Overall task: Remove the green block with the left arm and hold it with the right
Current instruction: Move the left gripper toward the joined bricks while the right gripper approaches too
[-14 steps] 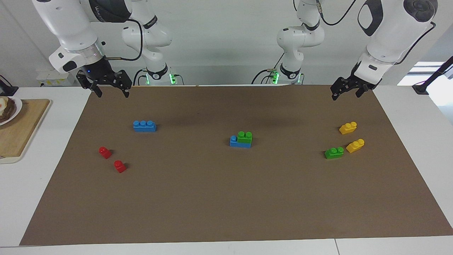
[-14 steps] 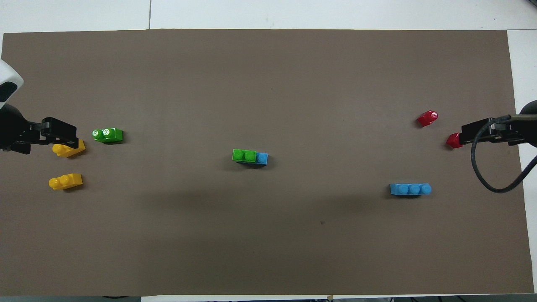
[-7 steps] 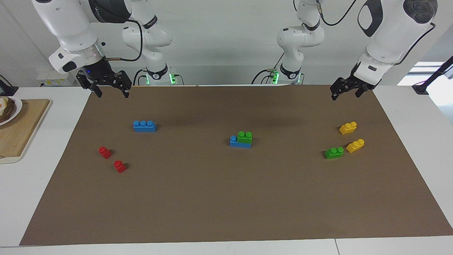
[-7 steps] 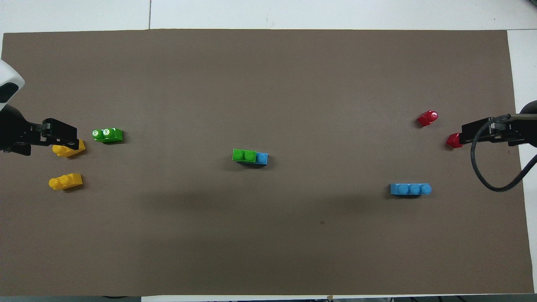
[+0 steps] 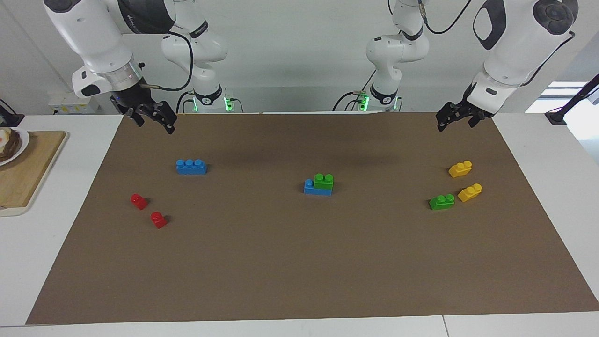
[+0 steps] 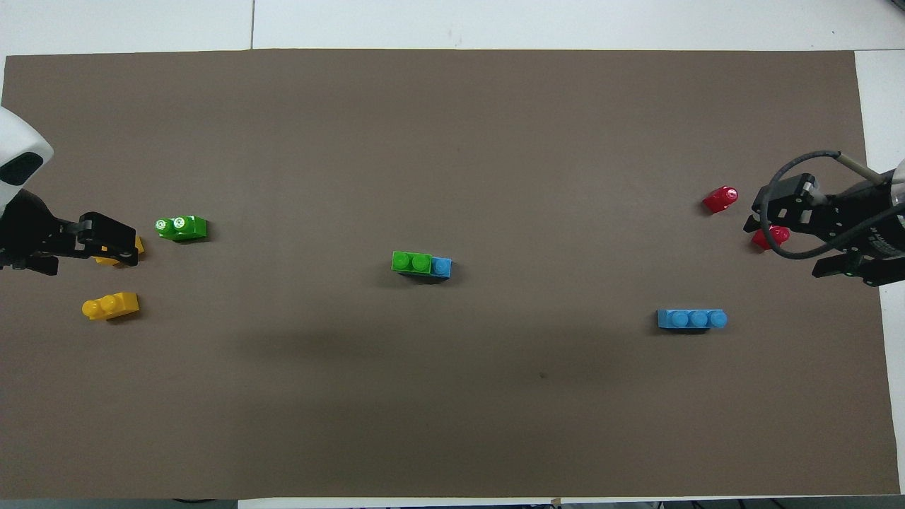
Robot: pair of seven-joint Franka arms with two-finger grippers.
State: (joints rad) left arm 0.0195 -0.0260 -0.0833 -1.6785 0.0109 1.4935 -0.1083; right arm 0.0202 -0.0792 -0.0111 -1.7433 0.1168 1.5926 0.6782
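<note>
A green block (image 5: 324, 181) sits pressed on top of a blue brick (image 5: 309, 187) in the middle of the brown mat; the pair also shows in the overhead view, the green block (image 6: 411, 261) on the blue brick (image 6: 442, 267). A second green block (image 5: 441, 201) lies loose beside two yellow bricks toward the left arm's end. My left gripper (image 5: 451, 120) hangs in the air over the mat's edge at that end, and covers one yellow brick in the overhead view (image 6: 113, 240). My right gripper (image 5: 154, 122) is open and empty, raised over the mat's edge at the right arm's end.
A blue three-stud brick (image 5: 191, 166) and two red bricks (image 5: 139, 201) (image 5: 158, 219) lie toward the right arm's end. Two yellow bricks (image 5: 460, 169) (image 5: 470, 192) lie toward the left arm's end. A wooden board (image 5: 23, 173) with a plate lies off the mat.
My right gripper has turned at the wrist and shifted a little toward the table's middle. My left gripper has moved slightly. No brick has moved.
</note>
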